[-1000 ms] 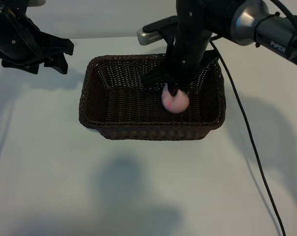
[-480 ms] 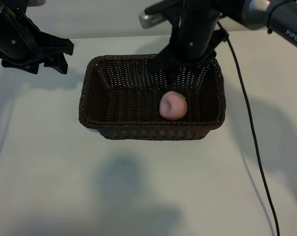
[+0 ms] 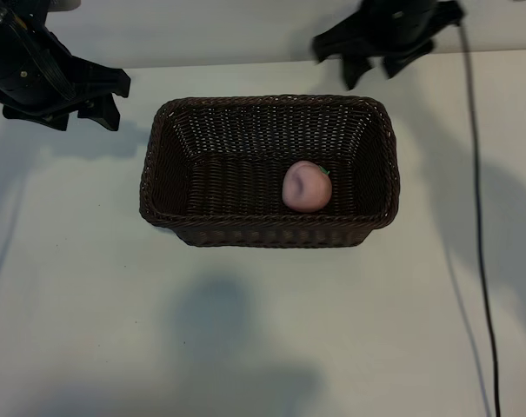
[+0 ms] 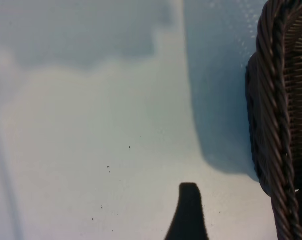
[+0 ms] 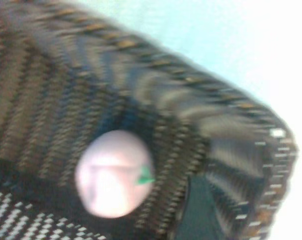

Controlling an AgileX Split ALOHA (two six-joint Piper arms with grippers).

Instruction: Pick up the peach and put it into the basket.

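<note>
The pink peach point(image 3: 306, 186) lies free on the floor of the dark brown wicker basket point(image 3: 154, 187), toward its right end, with its green stem to the right. My right gripper point(image 3: 372, 78) hangs open and empty beyond the basket's far rim, well clear of the fruit. The right wrist view looks down on the peach point(image 5: 113, 172) inside the basket point(image 5: 155, 65), with one dark finger point(image 5: 195, 212) beside it. My left gripper point(image 3: 115, 100) is parked open at the far left, one finger point(image 4: 188, 215) over bare table next to the basket's rim point(image 4: 275, 125).
The basket stands on a white table point(image 3: 263, 330). The right arm's black cable point(image 3: 476, 217) runs down the table's right side.
My right gripper opened and let the peach go into the basket, then rose and drew back past the far rim. The peach now rests still. The left arm has not moved.
</note>
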